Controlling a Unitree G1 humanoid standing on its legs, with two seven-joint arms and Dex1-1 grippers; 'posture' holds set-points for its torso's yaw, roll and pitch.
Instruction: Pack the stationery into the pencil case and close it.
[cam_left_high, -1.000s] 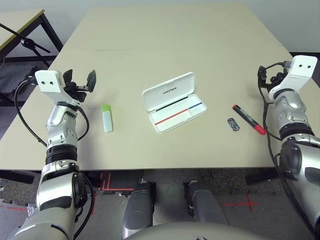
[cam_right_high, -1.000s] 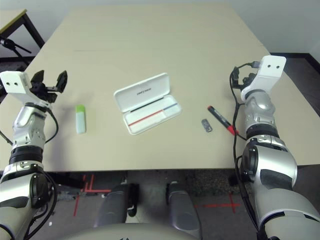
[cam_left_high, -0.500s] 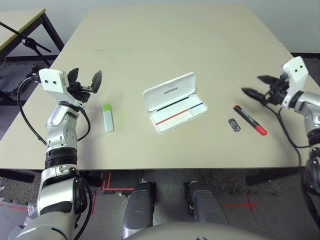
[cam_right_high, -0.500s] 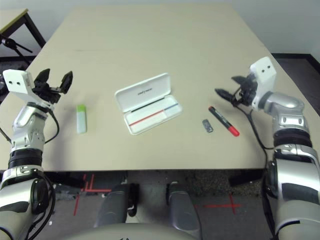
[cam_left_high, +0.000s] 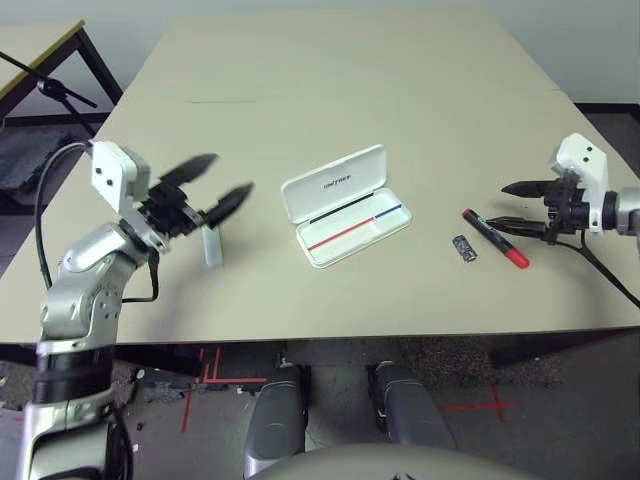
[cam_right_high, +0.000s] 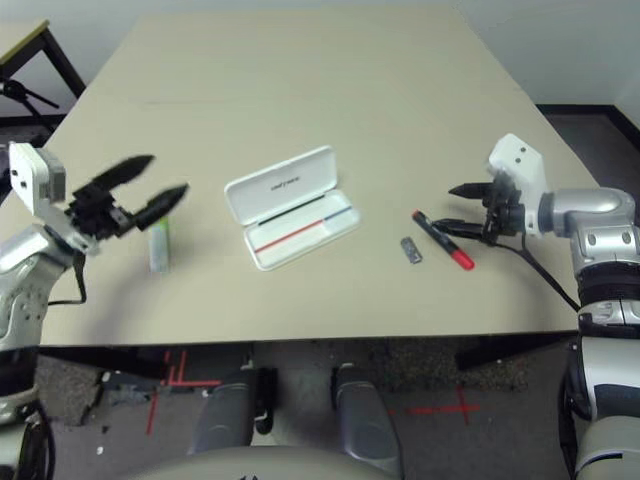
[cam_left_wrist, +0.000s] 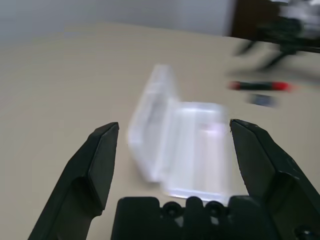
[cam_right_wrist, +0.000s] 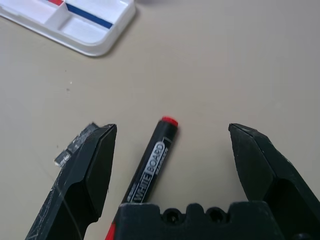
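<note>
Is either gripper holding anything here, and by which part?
Nothing held. Left gripper and right gripper are both open; the marker lies on the table.

The open pencil case (cam_left_high: 345, 205) lies mid-counter (cam_left_high: 400, 100), its lid on the far side of the tray. To its left lies the highlighter (cam_left_high: 211, 247), partly behind the left gripper (cam_left_high: 222, 186). To its right the small oblong piece (cam_left_high: 464, 248) lies just left of the marker (cam_left_high: 494, 238), which lies near the right gripper (cam_left_high: 512, 205).
</note>
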